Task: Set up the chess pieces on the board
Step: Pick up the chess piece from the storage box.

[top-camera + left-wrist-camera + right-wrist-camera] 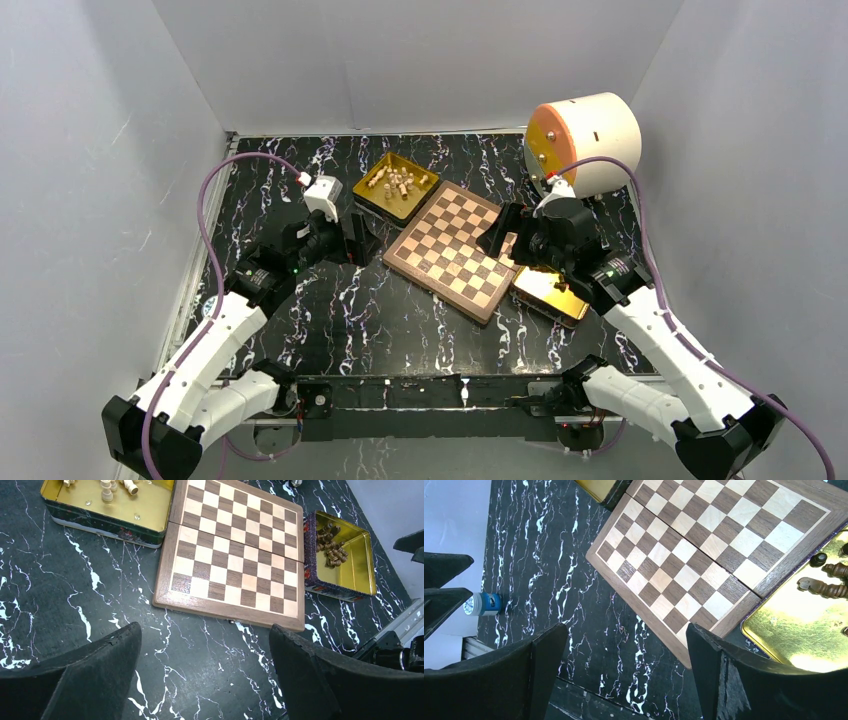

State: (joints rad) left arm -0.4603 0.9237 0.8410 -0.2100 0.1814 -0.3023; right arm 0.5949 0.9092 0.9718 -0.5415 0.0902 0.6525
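Matt wooden board (235,555), shiny gold metal trays (357,565), glossy black marbled tabletop (75,600).

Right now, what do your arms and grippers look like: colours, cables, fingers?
Both match. The left arm and right arm have white shells, black joints and a purple cable looping from the wrist back toward the base. The left gripper and right gripper have broad, matte black fingers with slightly rough edges.

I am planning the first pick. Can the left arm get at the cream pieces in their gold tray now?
Probably yes. The left gripper is open and empty, the cream pieces lie loose in the lidless gold tray close ahead of it, and nothing stands between them.
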